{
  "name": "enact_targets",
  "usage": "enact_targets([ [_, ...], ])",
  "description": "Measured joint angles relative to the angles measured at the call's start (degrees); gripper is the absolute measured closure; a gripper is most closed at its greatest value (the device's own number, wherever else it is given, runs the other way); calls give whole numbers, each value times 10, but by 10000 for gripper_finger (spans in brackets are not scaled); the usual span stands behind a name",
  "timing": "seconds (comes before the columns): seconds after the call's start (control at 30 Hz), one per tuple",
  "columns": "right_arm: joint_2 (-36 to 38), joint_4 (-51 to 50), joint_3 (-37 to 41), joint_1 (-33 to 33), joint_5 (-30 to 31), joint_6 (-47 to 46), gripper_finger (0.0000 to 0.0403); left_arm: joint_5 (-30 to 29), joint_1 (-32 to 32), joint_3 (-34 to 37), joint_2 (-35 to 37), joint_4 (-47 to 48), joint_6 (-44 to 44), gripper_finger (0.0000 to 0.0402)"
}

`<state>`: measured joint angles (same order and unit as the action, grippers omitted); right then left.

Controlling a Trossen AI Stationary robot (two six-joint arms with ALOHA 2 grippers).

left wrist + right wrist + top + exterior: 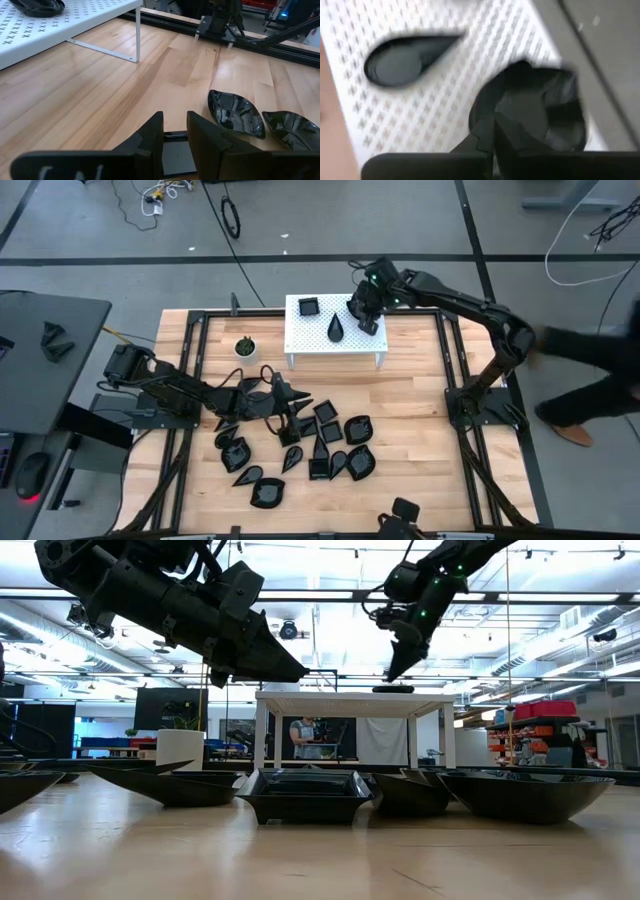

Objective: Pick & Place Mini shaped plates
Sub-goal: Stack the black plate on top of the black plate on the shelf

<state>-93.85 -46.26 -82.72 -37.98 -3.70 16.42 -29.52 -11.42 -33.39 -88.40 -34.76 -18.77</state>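
From above, the white stand (pixel 336 332) sits at the far middle of the table (pixel 410 430), with a square plate (pixel 308 306) and a teardrop plate (pixel 336 328) on its top, and a small potted plant (pixel 245 347) just beside its left end. The right gripper (pixel 366 320) hangs over the stand's right part; only its own wrist camera shows the fingers drawn together just over a rounded plate (pixel 535 107) lying on the perforated top, the teardrop plate (pixel 407 57) near it, though whether they touch that plate is not clear. The level view adds that this gripper (pixel 400 660) points down just above the stand (pixel 340 700), with a person in the room behind. The left gripper (pixel 290 415) reaches over the cluster of black plates (pixel 310 450) spread across the near middle of the table. Its wrist camera shows the fingers (pixel 150 137) narrowly apart over a flat dark plate, mostly hidden between them, so a grip cannot be judged; two leaf-shaped plates (pixel 235 112) lie just beside.
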Motion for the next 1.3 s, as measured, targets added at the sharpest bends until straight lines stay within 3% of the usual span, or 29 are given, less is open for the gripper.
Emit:
enact_targets([
  [0.13,-7,-30,0,-6,54,-10,392,0,0,0,0,0,0,312],
  [0.37,-5,-20,0,-6,240,-11,392,-3,0,0,0,3,0,312],
  [0.43,-5,-14,0,-4,233,-11,392,-3,0,0,0,3,0,312],
  [0.6,-1,-3,0,-1,82,-37,392,-3,0,0,0,3,0,312],
  [0.67,-5,-13,0,-1,59,-53,392,-3,0,0,0,3,0,312],
  [0.8,-8,-62,0,-4,91,-44,392,-3,0,0,0,3,0,312],
  [0.93,-5,-37,0,-3,248,-50,392,-4,0,0,0,4,0,312],
  [1.0,3,-12,0,-2,286,-43,392,-4,0,0,0,4,1,312],
  [1.3,18,-3,0,8,180,-32,392,-4,0,0,0,7,-1,312],
])
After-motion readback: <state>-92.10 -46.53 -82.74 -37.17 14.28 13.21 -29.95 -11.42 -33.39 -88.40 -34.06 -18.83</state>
